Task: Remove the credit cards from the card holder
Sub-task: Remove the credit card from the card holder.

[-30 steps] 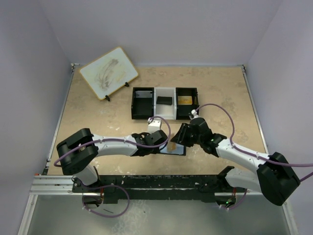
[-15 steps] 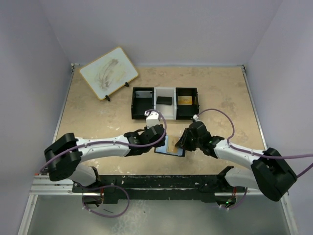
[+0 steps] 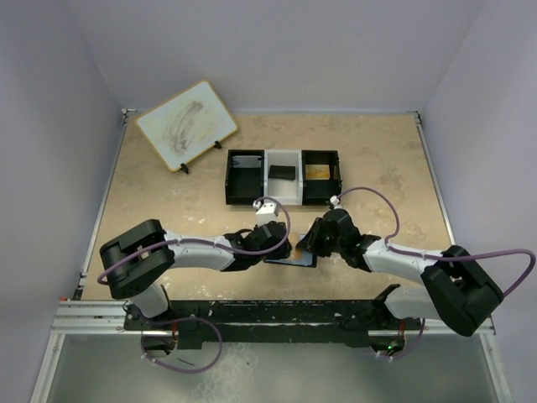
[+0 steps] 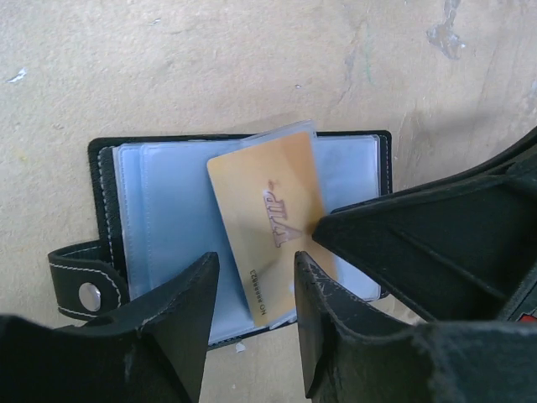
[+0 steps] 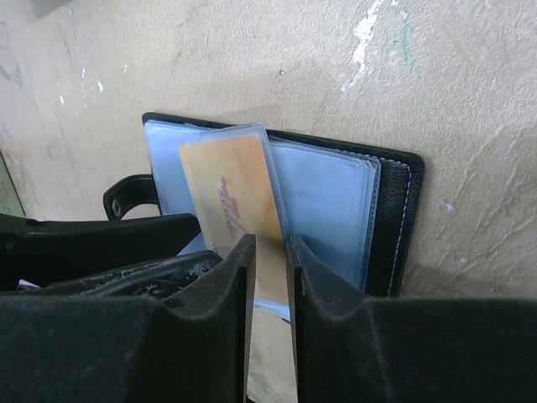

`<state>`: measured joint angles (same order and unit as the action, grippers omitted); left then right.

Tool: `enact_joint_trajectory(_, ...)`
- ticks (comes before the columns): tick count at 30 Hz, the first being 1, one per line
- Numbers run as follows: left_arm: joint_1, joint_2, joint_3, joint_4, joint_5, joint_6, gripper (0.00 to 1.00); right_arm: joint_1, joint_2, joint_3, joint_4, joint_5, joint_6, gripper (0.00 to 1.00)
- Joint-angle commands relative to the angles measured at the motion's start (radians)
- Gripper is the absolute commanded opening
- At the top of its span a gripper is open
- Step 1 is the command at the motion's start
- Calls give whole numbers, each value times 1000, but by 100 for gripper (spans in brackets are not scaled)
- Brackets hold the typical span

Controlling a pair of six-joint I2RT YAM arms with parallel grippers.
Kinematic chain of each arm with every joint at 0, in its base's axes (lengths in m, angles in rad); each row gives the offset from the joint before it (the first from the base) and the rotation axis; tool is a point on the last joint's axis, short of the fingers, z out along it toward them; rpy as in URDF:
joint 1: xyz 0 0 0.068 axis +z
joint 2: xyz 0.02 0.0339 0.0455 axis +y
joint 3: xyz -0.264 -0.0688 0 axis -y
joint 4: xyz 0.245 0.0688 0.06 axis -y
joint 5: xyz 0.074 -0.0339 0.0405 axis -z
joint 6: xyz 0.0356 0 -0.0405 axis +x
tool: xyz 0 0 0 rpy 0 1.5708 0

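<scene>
On open card holder (image 4: pixel 102 210), credit card (image 4: pixel 268 227) below left fingers (image 4: pixel 168 319), beside right fingers (image 4: pixel 419 243)

1. Orange card (image 4: pixel 264 220), lying on the open card holder (image 4: pixel 104 195) just ahead of the left hand (image 4: pixel 256 267): it is carrying a raised four-letter brand mark across its middle, seemingly "VISA", turned sideways.
2. Same card, long edge toward the left hand's left finger: it is showing one line of small dark print, too fine to read.
3. Same card, ahead of the right hand (image 5: pixel 268 245): the mark is appearing blurred, unreadable.
</scene>
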<state>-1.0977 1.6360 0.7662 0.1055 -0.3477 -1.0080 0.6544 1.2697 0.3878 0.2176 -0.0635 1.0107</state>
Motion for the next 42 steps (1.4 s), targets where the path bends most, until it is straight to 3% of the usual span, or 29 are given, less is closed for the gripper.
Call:
enact_joint_trajectory(1, 18, -62, -56, 75, -15, -40, 41, 1, 28, -38, -61, 42, -6, 25)
enact_joint_trajectory(6, 27, -80, -97, 130, 1, -49, 42, 2, 27, -38, -67, 39, -6, 25)
enact_joint_trajectory(10, 34, -46, -145, 266, 82, -77, 36, 2, 17, -40, -83, 38, -4, 24)
enact_joint_trajectory(21, 60, -20, -366, 684, 146, -226, 29, 1, -9, -69, -94, 34, 4, 24)
enact_joint_trajectory(29, 77, 140, -454, 1062, 201, -329, 27, 2, -9, -80, -88, 24, 9, 23)
enact_joint_trajectory(38, 81, 224, -418, 1112, 225, -333, 24, 1, -16, -91, -80, 15, 13, 23)
enact_joint_trajectory(42, 81, 234, -420, 1130, 222, -340, 15, 1, -9, -93, -79, 22, 17, 23)
